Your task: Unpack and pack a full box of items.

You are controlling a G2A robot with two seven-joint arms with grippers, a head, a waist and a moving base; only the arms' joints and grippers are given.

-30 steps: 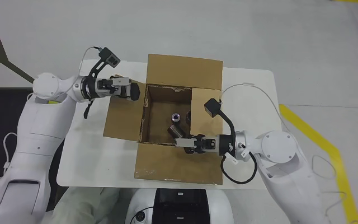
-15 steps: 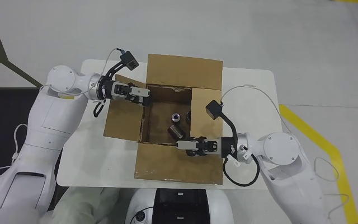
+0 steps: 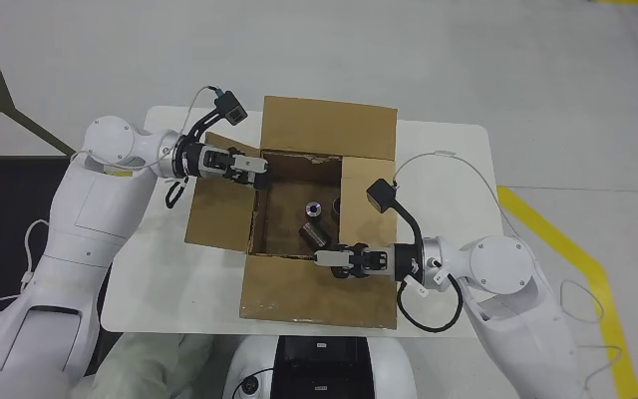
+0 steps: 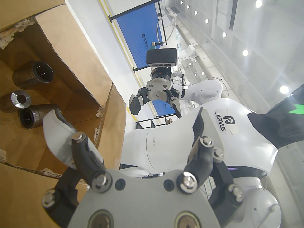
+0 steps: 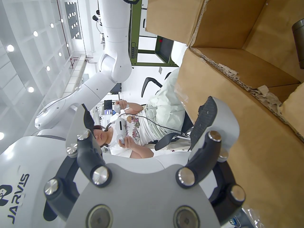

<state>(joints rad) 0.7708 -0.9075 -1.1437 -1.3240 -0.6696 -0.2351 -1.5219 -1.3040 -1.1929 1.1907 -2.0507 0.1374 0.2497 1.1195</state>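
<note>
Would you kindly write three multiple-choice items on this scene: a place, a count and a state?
1. Where do the metal cylinders lie relative to the cardboard box?
A. on a flap
B. inside it
C. underneath it

2. How many cylinders show in the left wrist view?
A. one
B. five
C. three

3. The left gripper is:
A. open
B. shut on a cylinder
C. shut on a flap

Answers: 1 B, they rest on the box floor; 2 C, three bored ends are visible; 3 A, it is spread wide and holds nothing.
</note>
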